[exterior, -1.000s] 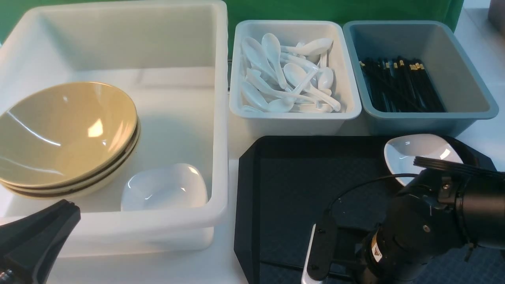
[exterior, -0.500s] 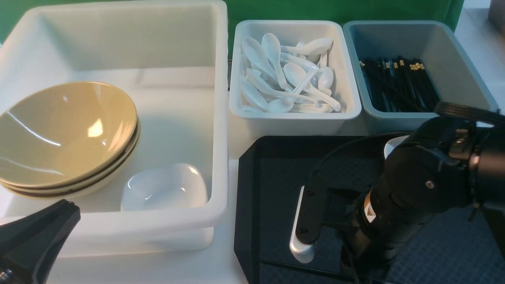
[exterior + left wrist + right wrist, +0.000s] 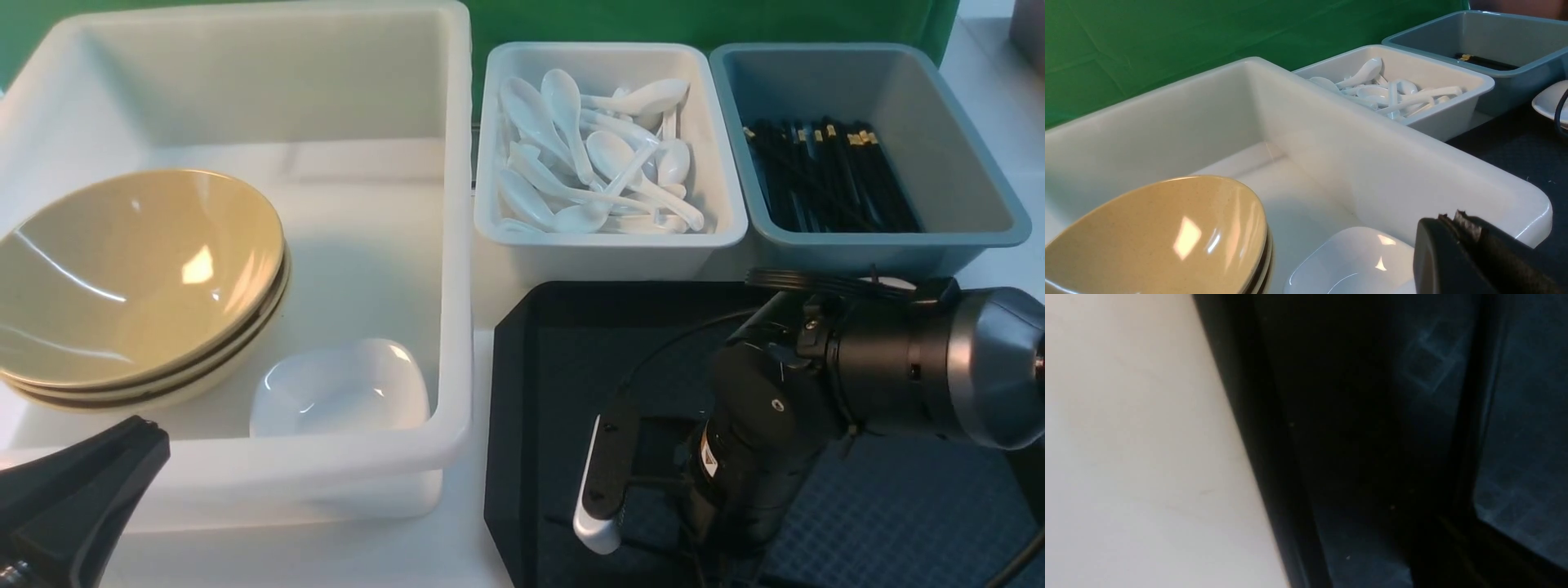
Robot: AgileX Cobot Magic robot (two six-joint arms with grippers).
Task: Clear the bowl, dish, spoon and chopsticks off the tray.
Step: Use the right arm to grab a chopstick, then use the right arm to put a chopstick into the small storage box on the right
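The right gripper (image 3: 600, 523) hung low over the near left part of the tray (image 3: 522, 392); I could not tell whether it was clenched. The left gripper (image 3: 1457, 222) was clenched on nothing by the white tub (image 3: 457, 245). The dish (image 3: 1549, 102) lay on the tray near the grey-blue tub (image 3: 873, 241).

Three tubs (image 3: 457, 245), one tray (image 3: 522, 392), two dishes (image 3: 339, 388), seemingly three stacked bowls (image 3: 139, 269), many spoons (image 3: 596, 155) and chopsticks (image 3: 824, 175).

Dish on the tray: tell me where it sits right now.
The dish sits on the far right corner of the tray, just in front of the grey-blue tub; in the front view the right arm hides nearly all of it.
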